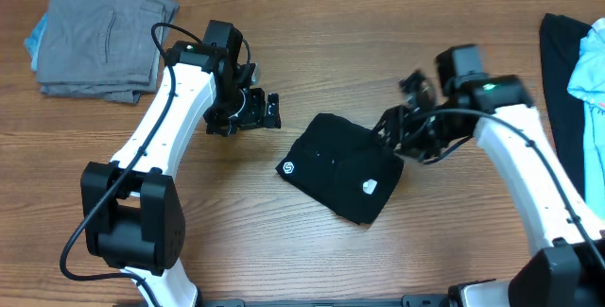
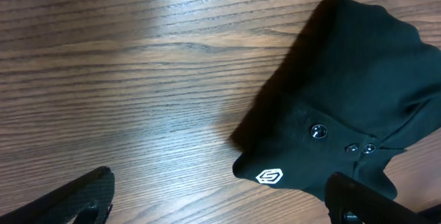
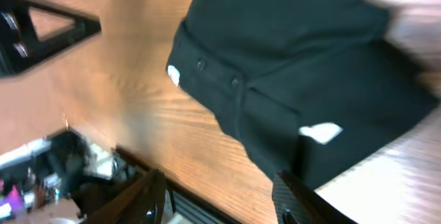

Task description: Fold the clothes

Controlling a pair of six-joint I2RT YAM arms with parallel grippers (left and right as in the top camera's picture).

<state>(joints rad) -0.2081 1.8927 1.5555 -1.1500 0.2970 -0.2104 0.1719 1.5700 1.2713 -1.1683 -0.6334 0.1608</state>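
Observation:
A black shirt (image 1: 340, 167) lies folded into a small bundle at the middle of the table, with a white hexagon logo (image 1: 287, 168) at its left corner and a white tag (image 1: 369, 187). My left gripper (image 1: 267, 110) hovers just up-left of it, open wide. In the left wrist view the shirt (image 2: 344, 93) lies ahead on the right, and bare wood and the shirt's logo corner show between the left gripper's (image 2: 220, 207) fingers. My right gripper (image 1: 395, 135) is at the bundle's right edge. In the right wrist view the right gripper (image 3: 220, 203) is open above wood beside the shirt (image 3: 296, 65), holding nothing.
A stack of folded grey clothes (image 1: 99, 28) with a bit of light blue beneath sits at the back left corner. More black and light blue garments (image 1: 579, 61) lie at the right edge. The table's front edge (image 3: 207, 207) shows close under the right gripper.

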